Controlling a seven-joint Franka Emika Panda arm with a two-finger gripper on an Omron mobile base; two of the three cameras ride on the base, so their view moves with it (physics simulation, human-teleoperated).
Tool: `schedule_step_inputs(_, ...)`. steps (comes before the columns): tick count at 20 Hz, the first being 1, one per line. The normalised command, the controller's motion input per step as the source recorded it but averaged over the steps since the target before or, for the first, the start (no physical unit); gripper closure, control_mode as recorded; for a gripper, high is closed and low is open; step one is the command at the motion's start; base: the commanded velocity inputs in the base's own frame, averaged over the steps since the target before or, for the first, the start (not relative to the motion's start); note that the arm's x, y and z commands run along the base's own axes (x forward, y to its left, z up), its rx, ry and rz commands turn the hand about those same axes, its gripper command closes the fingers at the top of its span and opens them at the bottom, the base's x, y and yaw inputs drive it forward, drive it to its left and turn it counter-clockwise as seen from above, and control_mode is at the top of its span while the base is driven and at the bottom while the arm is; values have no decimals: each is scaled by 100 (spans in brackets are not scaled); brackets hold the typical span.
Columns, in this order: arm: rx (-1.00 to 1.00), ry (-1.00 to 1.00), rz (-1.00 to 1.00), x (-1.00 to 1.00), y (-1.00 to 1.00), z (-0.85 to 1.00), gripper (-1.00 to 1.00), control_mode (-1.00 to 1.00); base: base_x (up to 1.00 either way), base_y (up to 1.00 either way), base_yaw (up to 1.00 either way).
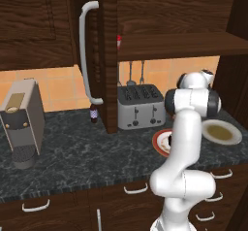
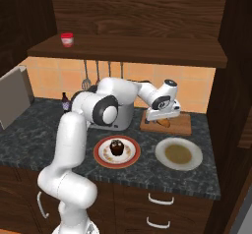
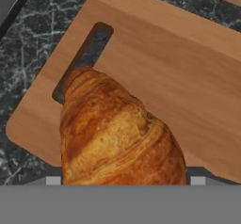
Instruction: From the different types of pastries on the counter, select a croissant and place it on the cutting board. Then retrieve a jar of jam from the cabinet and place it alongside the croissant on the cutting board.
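Near on the dark marbled counter (image 2: 29, 144) a cupcake (image 2: 116, 147) sits on a red-rimmed plate (image 2: 101, 154), a cream plate (image 2: 178, 154) to its right. Farther back, the gripper (image 2: 164, 120) clasps the croissant (image 3: 117, 133) over the cutting board (image 2: 180, 125). Up left, the jam jar (image 2: 67, 40) stands on the cabinet shelf (image 2: 147, 51).

Two base cameras flank the white arm (image 2: 74, 144) overlooking the dark marbled counter (image 1: 87, 152); the hand camera hangs close above the light wooden cutting board (image 3: 179, 77).
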Motion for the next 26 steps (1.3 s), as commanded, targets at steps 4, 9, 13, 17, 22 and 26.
schedule_step_inputs(4, 0, 2, 5, 38, 9, -12, 100, -100, 0, 0, 0)
schedule_step_inputs(9, 0, 0, 3, 12, 14, -41, 100, -100, 0, 0, 0)
schedule_step_inputs(13, 0, 1, 2, 27, 21, -30, -100, -100, 0, 0, 0)
schedule_step_inputs(17, 3, 0, 1, 23, 1, -9, -100, -100, 0, 0, 0)
schedule_step_inputs(22, 0, 0, 0, 0, 0, 2, -100, -100, 0, 0, 0)
schedule_step_inputs(26, 0, -9, 0, -1, 1, 36, -100, -100, 0, 0, 0)
